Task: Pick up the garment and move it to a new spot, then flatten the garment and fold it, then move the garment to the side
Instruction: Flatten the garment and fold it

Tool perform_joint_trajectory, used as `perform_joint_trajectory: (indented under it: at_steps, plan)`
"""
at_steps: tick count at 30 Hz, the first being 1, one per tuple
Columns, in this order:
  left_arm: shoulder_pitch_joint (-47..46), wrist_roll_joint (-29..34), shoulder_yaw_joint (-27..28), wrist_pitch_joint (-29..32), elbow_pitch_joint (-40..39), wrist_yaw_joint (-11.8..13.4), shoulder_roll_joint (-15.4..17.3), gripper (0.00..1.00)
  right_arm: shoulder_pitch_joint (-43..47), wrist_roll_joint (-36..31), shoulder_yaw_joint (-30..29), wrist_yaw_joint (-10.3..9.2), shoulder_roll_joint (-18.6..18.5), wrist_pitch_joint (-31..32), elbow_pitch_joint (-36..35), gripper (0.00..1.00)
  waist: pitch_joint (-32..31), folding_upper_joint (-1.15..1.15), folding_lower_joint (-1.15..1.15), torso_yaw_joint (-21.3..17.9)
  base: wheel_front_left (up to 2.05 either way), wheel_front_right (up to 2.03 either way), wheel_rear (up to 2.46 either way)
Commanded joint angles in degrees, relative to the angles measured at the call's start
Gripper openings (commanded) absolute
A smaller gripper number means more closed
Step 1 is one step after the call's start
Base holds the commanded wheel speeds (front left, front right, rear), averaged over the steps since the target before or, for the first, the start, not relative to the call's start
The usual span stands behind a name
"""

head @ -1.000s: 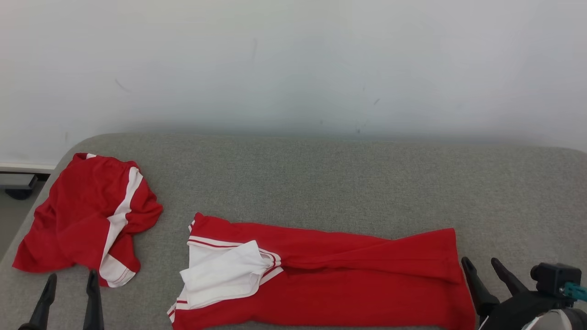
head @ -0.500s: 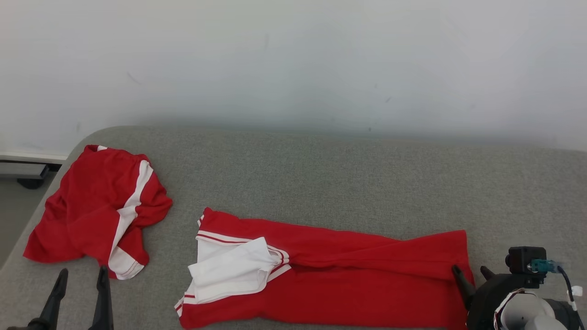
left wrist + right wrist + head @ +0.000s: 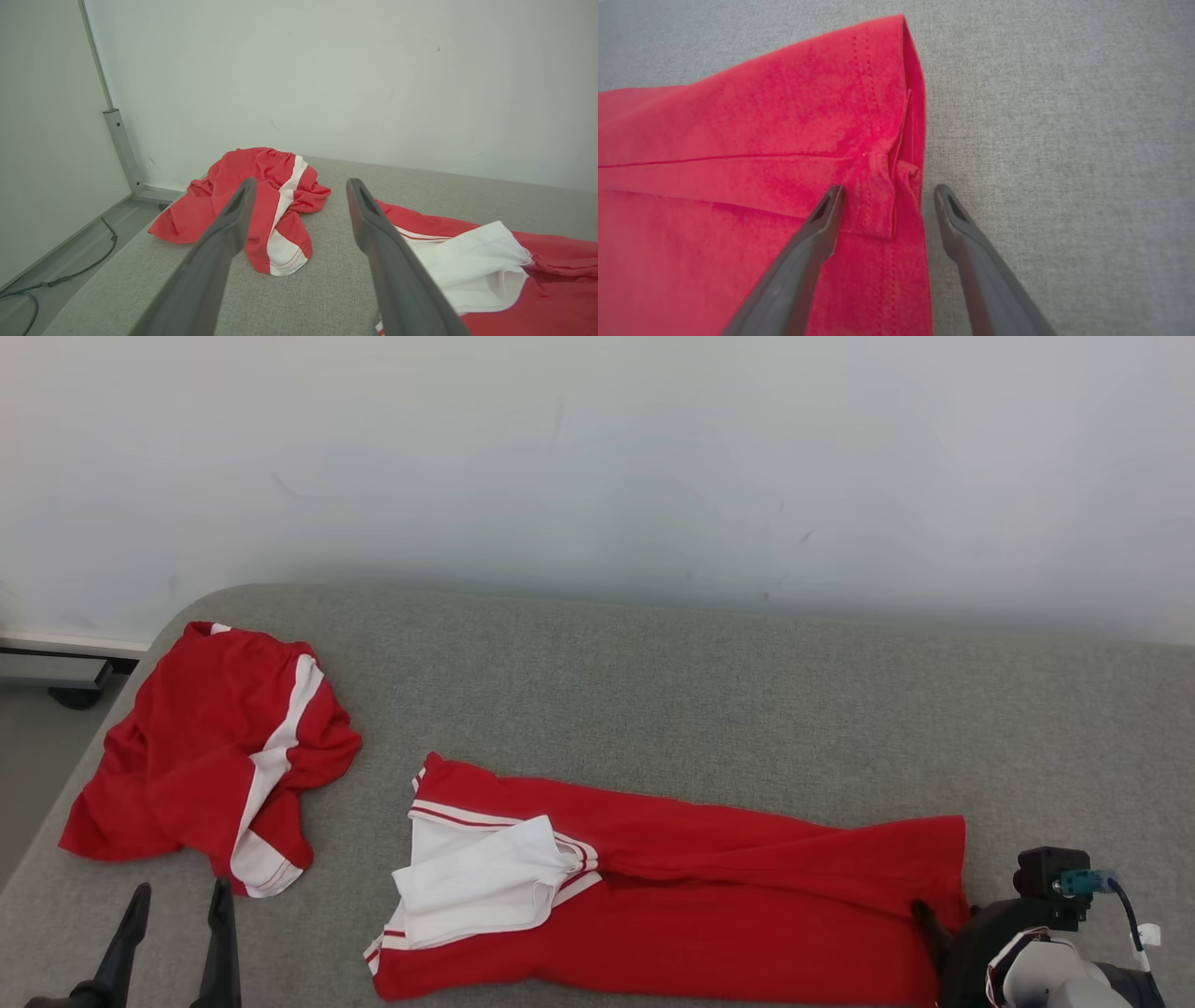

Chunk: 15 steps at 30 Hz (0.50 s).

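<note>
Garment (image 3: 728, 915) lies left-right (white collar end left)

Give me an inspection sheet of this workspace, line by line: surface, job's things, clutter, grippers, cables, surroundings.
Surface: grey fabric pad, flat, rounded left corner.
Job's things: long red garment, folded lengthwise, white sleeve lying on its left end.
Clutter: crumpled red and white garment near the pad's left edge.
Grippers: left gripper open, holding nothing, near the crumpled garment; right gripper open, straddling the long garment's right hem, contact unclear.
Cables: dark cable on the floor left of the pad; cable with teal plug at the right wrist.
Surroundings: pale wall; metal post at left.
</note>
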Motion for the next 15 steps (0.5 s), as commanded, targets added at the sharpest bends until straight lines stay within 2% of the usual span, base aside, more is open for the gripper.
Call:
perform_joint_trajectory:
  at_steps: [1, 2, 3, 4, 5, 6, 11, 15]
  plan:
    - [-0.96, 0.05, -0.11, -0.31, 0.25, -0.46, 0.2, 1.0, -0.84, 0.66, 0.54, -0.03, 0.4, -0.32, 1.29, 1.0, -0.06, 0.0, 0.0, 0.01, 0.0, 0.0, 0.0]
    - [-1.06, 0.14, -0.21, -0.32, 0.35, -0.35, 0.28, 1.0, -1.14, 0.95, 0.8, -0.02, 0.46, -0.52, 1.95, 0.95, -0.09, 0.0, 0.0, 0.02, 0.0, 0.0, 0.0]
    - [-1.21, 0.22, -0.25, -0.32, 0.47, -0.44, 0.38, 1.0, -1.43, 1.29, 1.08, -0.02, 0.48, -0.72, 2.54, 0.69, -0.12, 0.0, 0.0, 0.02, 0.0, 0.0, 0.0]
    - [-1.21, 0.22, -0.25, -0.32, 0.47, -0.44, 0.38, 1.0, -1.43, 1.29, 1.08, -0.02, 0.48, -0.72, 2.54, 0.69, -0.12, 0.0, 0.0, 0.02, 0.0, 0.0, 0.0]
    - [-1.4, 0.28, -0.25, -0.32, 0.63, -0.49, 0.5, 1.0, -1.7, 1.81, 1.42, -0.03, 0.54, -0.91, 2.89, 0.29, -0.13, 0.0, 0.0, 0.02, 0.0, 0.0, 0.0]
    - [-1.59, 0.27, -0.18, -0.32, 0.77, -0.54, 0.63, 1.0, -1.93, 2.21, 1.76, -0.03, 0.52, -1.28, 3.23, 0.0, -0.14, 0.0, 0.0, 0.0, 0.0, 0.0, 0.0]
    - [-2.06, 0.3, 0.54, -0.33, 1.48, -0.01, 0.69, 1.0, -1.59, 7.0, 2.71, -0.04, -0.32, -3.07, 2.99, 0.0, -0.42, 0.0, 0.0, -0.17, 0.0, 0.0, 0.0]
    - [-1.78, 0.55, 0.96, -0.34, 1.41, 0.41, 0.61, 1.0, -0.08, 10.82, 3.21, -0.06, -4.08, -4.19, 0.99, 0.0, -0.48, 0.0, 0.0, -0.57, 0.0, 0.0, 0.0]
